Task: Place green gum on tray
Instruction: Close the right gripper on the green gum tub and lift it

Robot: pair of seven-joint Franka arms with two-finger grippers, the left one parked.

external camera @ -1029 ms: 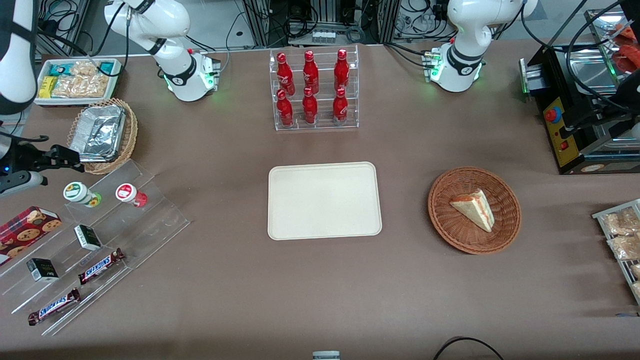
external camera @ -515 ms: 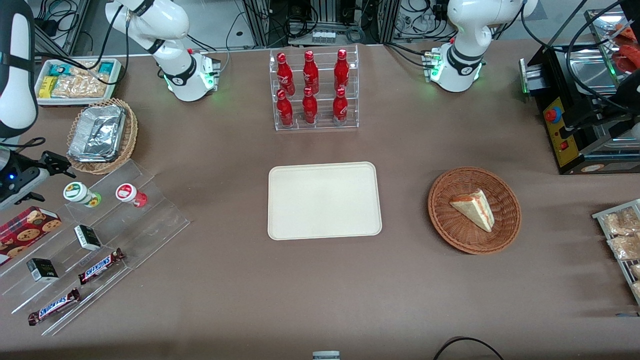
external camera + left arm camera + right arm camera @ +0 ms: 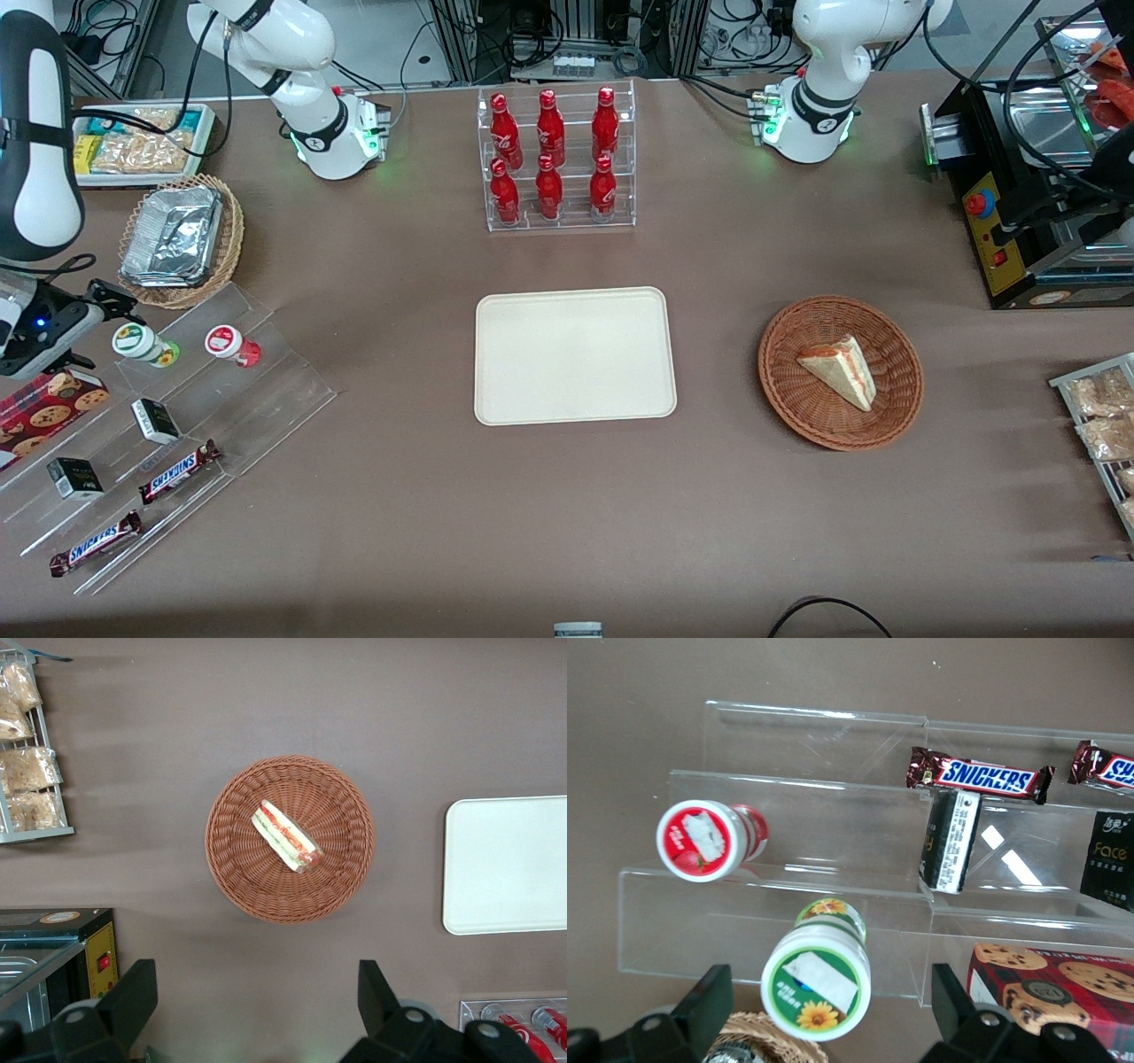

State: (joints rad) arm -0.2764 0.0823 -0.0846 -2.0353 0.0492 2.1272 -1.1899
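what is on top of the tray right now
Nothing: the tray shows only bare cream surface. The green gum stands on the clear stepped rack, the open gripper hovering beside it.

We see the green gum (image 3: 816, 982) with a smooth plastic lid on a clear glossy acrylic stand (image 3: 833, 868); the tray (image 3: 574, 355) looks matt. The pincer (image 3: 824, 1014) has matt black fingers; the worktop (image 3: 567, 514) is dull brown.

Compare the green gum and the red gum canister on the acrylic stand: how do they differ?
The green gum has a green-and-yellow lid label and green body; the red gum canister has a red label and red body. The green gum sits below the open jaws of the gripper; the red canister stands beside, clear of them, one step lower on the acrylic stand. Both are upright, white-lidded cylinders.
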